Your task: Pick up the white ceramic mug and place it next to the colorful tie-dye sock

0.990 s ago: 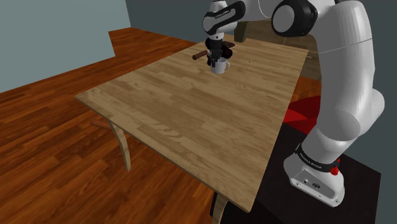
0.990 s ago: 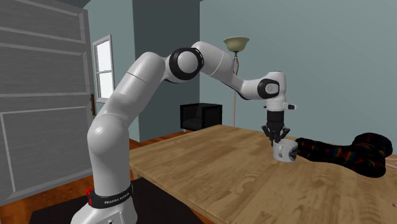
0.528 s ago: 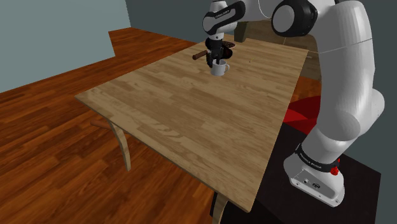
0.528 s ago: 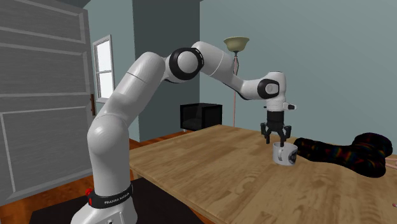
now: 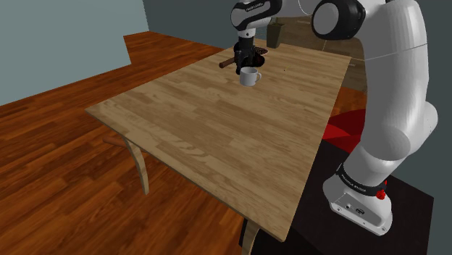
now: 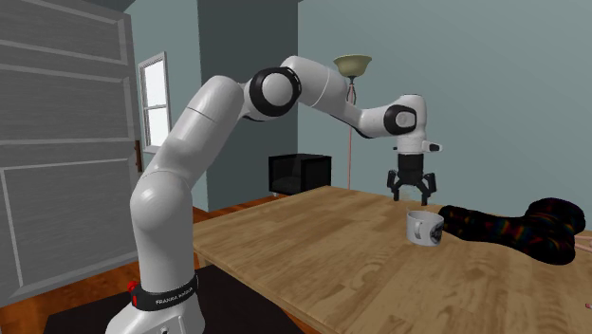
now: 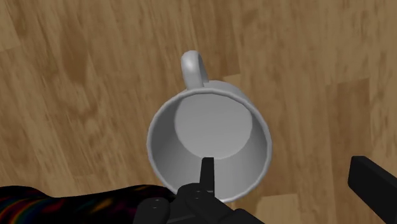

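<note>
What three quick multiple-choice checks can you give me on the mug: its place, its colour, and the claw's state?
1. Where is the mug? A) on the floor B) on the table beside the sock C) on a chair
2. Mug's colour? A) white B) red C) green
3. The claw is? A) shut on the mug B) shut on nothing C) open above the mug
1 B: it stands on the table by the sock. 2 A: white with a dark print. 3 C: fingers apart above it.
</note>
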